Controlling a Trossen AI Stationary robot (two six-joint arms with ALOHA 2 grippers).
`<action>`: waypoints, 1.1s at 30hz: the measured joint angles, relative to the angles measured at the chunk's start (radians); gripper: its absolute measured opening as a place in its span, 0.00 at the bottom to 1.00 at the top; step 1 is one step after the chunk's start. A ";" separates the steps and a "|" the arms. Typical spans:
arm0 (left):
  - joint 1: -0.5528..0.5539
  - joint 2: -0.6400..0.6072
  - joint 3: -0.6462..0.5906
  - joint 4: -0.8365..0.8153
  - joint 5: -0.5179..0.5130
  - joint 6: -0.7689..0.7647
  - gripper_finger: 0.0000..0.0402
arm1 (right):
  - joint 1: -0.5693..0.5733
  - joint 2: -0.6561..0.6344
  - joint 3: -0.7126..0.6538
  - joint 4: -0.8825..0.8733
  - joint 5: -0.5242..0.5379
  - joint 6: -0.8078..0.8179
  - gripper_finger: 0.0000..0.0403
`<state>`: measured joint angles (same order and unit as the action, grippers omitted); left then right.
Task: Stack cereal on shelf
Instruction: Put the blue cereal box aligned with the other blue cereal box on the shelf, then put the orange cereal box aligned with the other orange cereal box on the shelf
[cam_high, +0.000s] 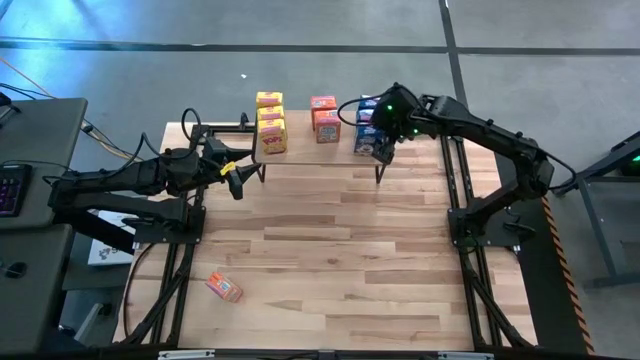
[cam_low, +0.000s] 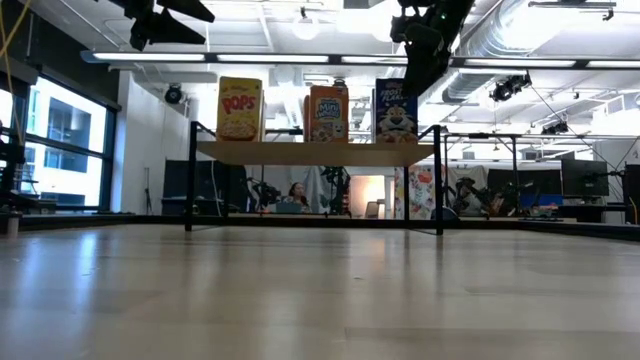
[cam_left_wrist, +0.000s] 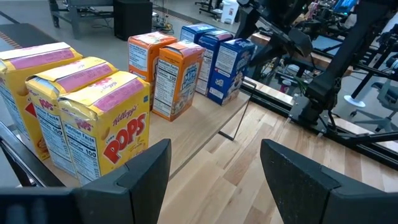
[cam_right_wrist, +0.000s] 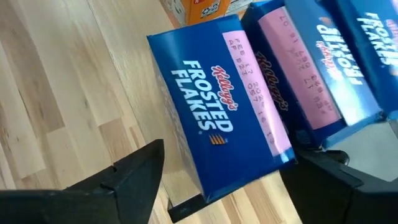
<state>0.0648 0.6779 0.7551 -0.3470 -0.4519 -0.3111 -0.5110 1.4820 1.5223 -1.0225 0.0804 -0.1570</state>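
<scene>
The table (cam_high: 330, 250) is the biggest thing in front of me, a pale plank top left mostly bare so both my arms can sweep across it. At its far edge stands the shelf (cam_low: 315, 152), a light wood plank on thin black legs, raised so the boxes line up above the table where they can be read from the front.

On that shelf the cereal sits upright in three rows running front to back, sorted by colour: three yellow boxes (cam_left_wrist: 99, 121) on the left, two orange-red boxes (cam_left_wrist: 168, 74) in the middle, and three blue boxes (cam_left_wrist: 217, 62) on the right. Keeping each colour in its own file is, I judge, what leaves a clear gap to fill — the orange-red row is one short.

My right hand (cam_high: 383, 148) hangs over the front blue box (cam_right_wrist: 214, 115). Its fingers stand apart on either side of the box and I see no pad pressing the cardboard, so I take it the box rests on the shelf by its own weight, flush with its blue neighbours.

My left hand (cam_high: 236, 182) waits above the table just left of the yellow row, fingers apart and empty.

The smallest piece is the last orange-red box (cam_high: 224, 288), lying flat near the table's front left — well apart from the shelf, and on my left arm's side.
</scene>
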 joint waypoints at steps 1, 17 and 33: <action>0.000 0.000 0.000 0.000 0.000 0.000 0.60 | 0.000 -0.004 0.000 0.000 0.004 0.000 0.75; 0.000 0.000 0.000 0.000 0.000 0.000 0.60 | 0.014 -0.047 0.000 -0.035 0.021 0.019 0.79; 0.000 0.000 0.000 0.000 0.000 0.000 0.60 | 0.014 -0.180 0.000 -0.054 0.024 0.072 0.79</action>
<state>0.0648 0.6781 0.7552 -0.3470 -0.4519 -0.3111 -0.4969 1.3024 1.5227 -1.0764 0.1041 -0.0854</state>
